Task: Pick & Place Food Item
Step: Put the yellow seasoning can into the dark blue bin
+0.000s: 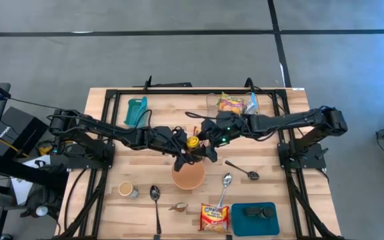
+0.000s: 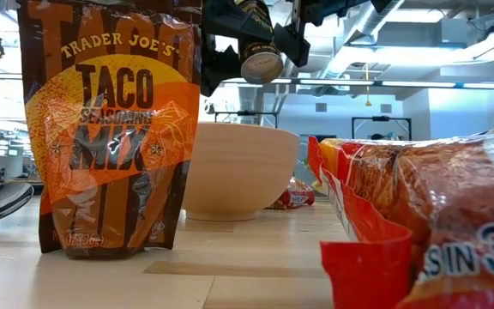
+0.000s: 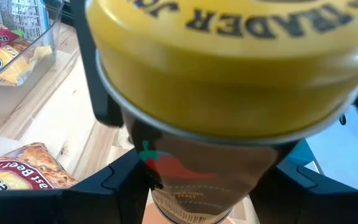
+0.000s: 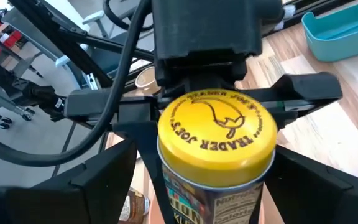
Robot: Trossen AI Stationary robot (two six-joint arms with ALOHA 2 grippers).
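Note:
A jar with a yellow lid [image 1: 192,141] hangs over the tan bowl [image 1: 188,175], which stands on the table. In the low view the jar [image 2: 260,53] is well above the bowl [image 2: 238,172] and shows its underside. My left gripper [image 1: 183,145] comes from the table's left and is shut on the jar. My right gripper [image 1: 209,144] comes from the right and is open. Its fingers [image 4: 107,180] stand on either side of the jar's body [image 4: 216,199]; whether they touch it does not show. My left gripper pinches the jar's dark body just under the lid [image 3: 160,186] between its two fingers [image 3: 104,193]. It comes from the table's left, slanting a little downward. The jar is lifted clear above the bowl, lid up and somewhat tilted.
A taco seasoning bag [image 2: 114,129] and a ramen pack [image 1: 214,217] lie near the front edge beside a teal tray [image 1: 254,219]. Spoons [image 1: 155,195] [image 1: 245,173] and a cup [image 1: 127,189] lie around the bowl. A clear bin with packets [image 1: 235,103] and a teal container [image 1: 137,111] stand at the back.

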